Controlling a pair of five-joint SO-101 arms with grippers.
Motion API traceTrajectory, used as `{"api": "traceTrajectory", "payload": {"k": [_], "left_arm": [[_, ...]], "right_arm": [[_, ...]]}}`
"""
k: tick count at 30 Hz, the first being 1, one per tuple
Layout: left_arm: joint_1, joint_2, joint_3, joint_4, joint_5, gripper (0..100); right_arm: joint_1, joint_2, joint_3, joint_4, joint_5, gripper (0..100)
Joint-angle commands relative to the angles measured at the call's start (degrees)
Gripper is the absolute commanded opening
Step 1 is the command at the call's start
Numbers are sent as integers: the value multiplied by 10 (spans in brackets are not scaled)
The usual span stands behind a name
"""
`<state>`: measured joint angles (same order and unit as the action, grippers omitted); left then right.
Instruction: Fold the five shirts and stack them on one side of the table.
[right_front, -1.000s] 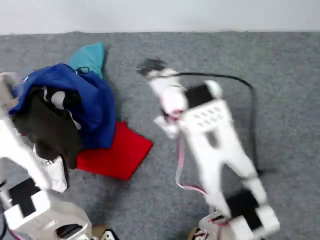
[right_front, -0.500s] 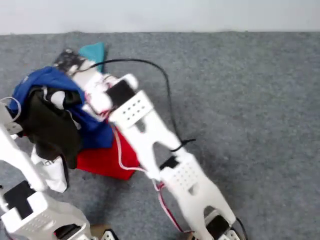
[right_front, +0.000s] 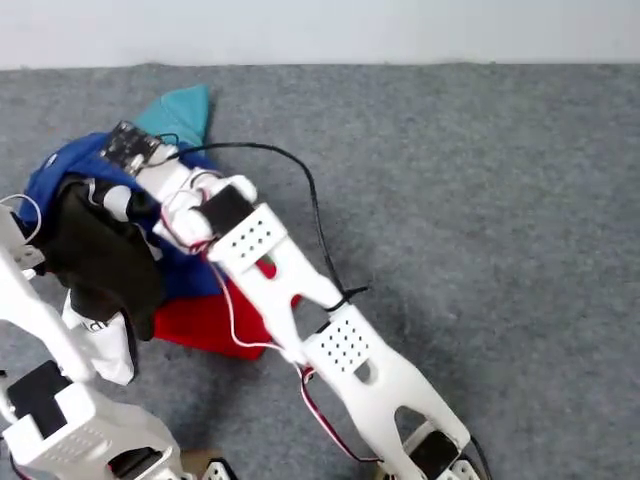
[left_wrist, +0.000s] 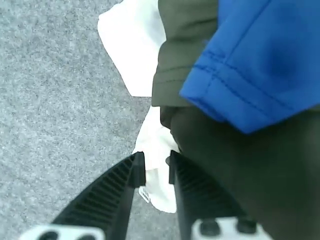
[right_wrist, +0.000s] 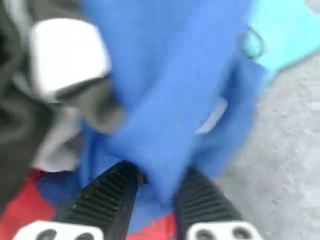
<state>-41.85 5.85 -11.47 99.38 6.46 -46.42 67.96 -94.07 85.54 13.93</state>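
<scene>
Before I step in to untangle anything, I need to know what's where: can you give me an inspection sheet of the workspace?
Surface: grey carpet-like table cover.
Job's things: five shirts in one heap. The crumpled blue shirt lies over the black shirt, with the teal shirt behind, the flat red shirt beneath and the white shirt nearest.
Clutter: nothing seen.
Grippers: right gripper open around a fold of the blue shirt; left gripper at the white shirt's edge.
Cables: black cable loops off the right arm; red and white wires run along it.
Surroundings: pale wall behind the table.
</scene>
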Motion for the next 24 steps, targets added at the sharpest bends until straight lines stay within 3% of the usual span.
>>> {"api": "traceTrajectory", "payload": {"k": [1,10,15,24], "left_arm": [[-2,-26,-2,11,-9,87],[-2,-26,-2,11,-9,87],[-2,-26,-2,11,-9,87],[-1,-26,-2,11,-9,87]], "right_arm": [[50,-19,-25,-5,-4,24],[131,-140,-25,90,-3,9],[190,-186,-25,122,72,9],[291,-327,-25,169,75,9]]}}
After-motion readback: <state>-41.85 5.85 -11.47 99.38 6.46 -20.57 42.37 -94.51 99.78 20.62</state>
